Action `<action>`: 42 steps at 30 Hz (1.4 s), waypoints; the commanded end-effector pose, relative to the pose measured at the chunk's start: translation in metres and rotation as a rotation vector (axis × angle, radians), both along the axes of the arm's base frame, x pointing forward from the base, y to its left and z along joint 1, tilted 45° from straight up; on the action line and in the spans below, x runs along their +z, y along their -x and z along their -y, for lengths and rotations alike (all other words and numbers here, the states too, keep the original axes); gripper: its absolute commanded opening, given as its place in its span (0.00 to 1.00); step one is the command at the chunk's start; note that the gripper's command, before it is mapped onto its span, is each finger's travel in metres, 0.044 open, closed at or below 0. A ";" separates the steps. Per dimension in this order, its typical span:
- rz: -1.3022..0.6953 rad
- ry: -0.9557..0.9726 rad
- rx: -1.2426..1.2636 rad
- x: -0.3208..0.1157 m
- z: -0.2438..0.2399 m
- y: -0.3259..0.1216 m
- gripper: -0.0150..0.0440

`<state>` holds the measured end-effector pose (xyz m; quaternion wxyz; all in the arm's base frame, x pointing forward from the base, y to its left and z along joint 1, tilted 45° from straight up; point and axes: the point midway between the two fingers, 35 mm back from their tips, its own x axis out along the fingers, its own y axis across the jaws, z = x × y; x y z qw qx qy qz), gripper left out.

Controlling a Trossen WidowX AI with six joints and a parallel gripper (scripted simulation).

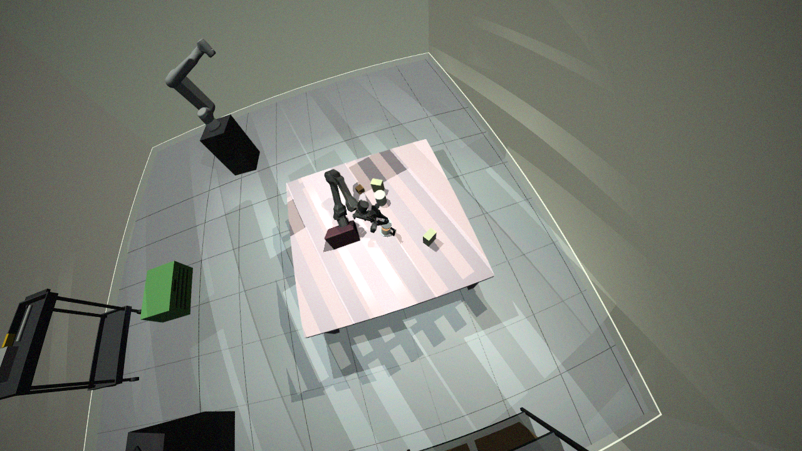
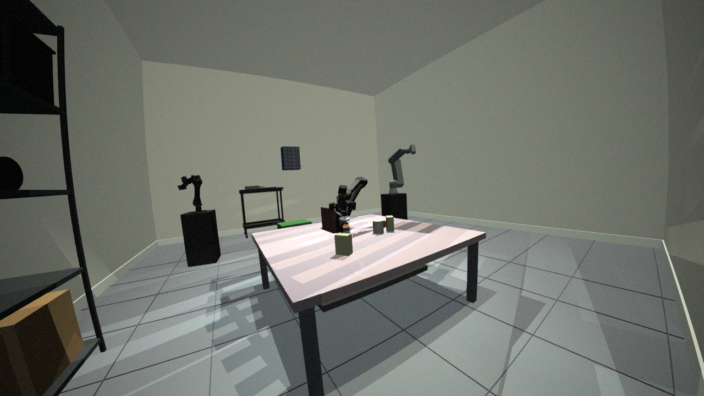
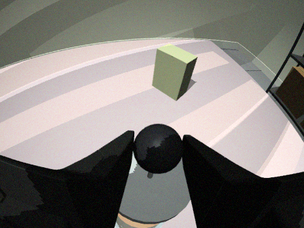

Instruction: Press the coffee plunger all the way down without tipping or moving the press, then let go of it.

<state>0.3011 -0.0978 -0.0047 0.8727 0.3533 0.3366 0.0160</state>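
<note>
table (image 2: 314, 275) pale pink, striped shadows; grey tiled floor (image 2: 516, 315)

Hiding most of the coffee press (image 3: 145, 204) in the wrist view behind the dark fingers of the claw (image 3: 158, 149) and the black plunger knob (image 3: 158, 148), leaving only a grey lid and a tan band showing, with the fingers running off the bottom edge. Showing too small in the top view to tell the press (image 1: 385, 228) from the claw (image 1: 381, 223) above it. Blocking the press body in the exterior view (image 2: 345, 225) behind the arm, so upright or tilted cannot be told there.
</note>
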 end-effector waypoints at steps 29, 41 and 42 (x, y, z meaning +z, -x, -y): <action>-0.020 -0.024 0.010 -0.007 -0.003 -0.002 0.47; -0.010 -0.014 0.006 -0.004 -0.001 -0.002 0.60; -0.010 -0.014 0.006 -0.004 -0.001 -0.002 0.64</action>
